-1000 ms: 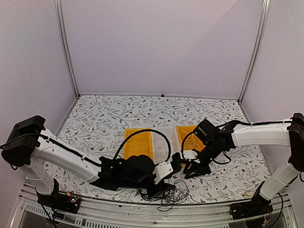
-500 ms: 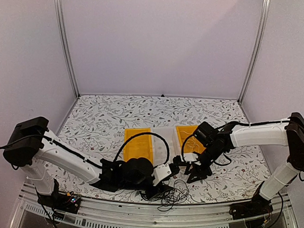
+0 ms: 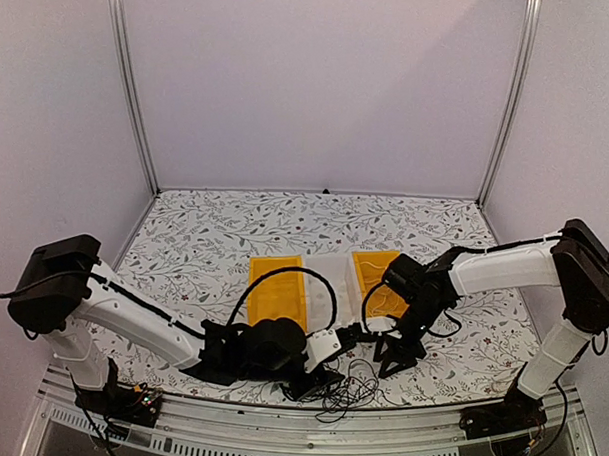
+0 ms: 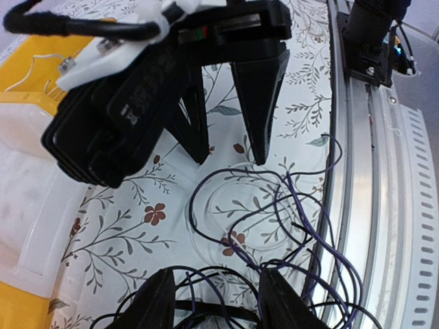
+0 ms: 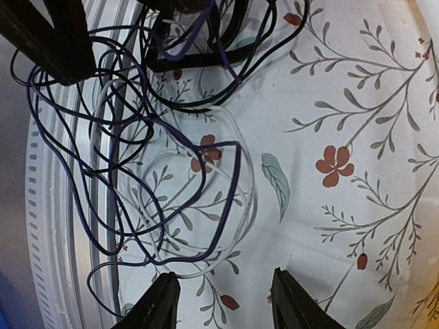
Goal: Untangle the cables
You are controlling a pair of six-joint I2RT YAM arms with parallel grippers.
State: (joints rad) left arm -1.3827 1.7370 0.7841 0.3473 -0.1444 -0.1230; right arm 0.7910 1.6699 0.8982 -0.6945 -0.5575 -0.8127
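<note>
The cables lie in a tangle at the table's near edge: thin dark purple-black strands looping over a pale loop. My left gripper is low over the tangle and open, with several dark strands running loosely between its fingers. From the top it shows at the tangle's left. My right gripper is open and empty, its fingertips just short of the pale loop. In the left wrist view its two black fingers point down at the cloth just beyond the tangle.
A pale tray between two yellow bins lies behind the grippers. The ribbed metal rail runs along the near edge, and some strands hang over it. The right arm's base stands on that rail.
My right gripper has come down and nearer the front edge toward the tangle, and its jaws have opened wider. The left gripper has edged slightly nearer, still open.
</note>
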